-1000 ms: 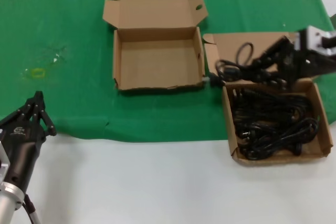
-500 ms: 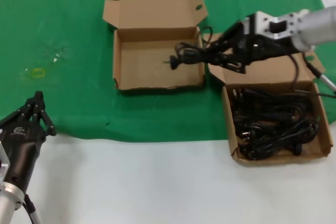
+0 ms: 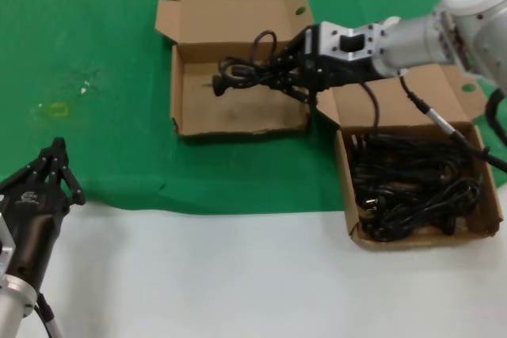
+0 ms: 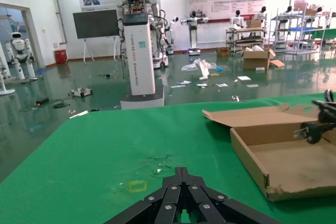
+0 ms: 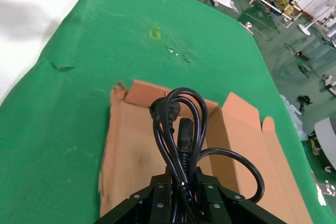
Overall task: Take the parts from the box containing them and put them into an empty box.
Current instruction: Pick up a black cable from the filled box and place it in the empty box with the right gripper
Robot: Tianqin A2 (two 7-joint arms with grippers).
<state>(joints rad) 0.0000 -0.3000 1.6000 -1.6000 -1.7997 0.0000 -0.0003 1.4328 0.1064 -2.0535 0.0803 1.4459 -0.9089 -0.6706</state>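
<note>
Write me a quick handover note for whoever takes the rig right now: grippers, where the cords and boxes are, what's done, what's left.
Right gripper: shut on a coiled cord, held above the empty box, not released.
Left gripper: idle at the near left, holding nothing.
Full box: on the right, a pile of cords inside.
Done: one cord lifted out and carried over.
Left: drop this cord in, then move the others.
</note>
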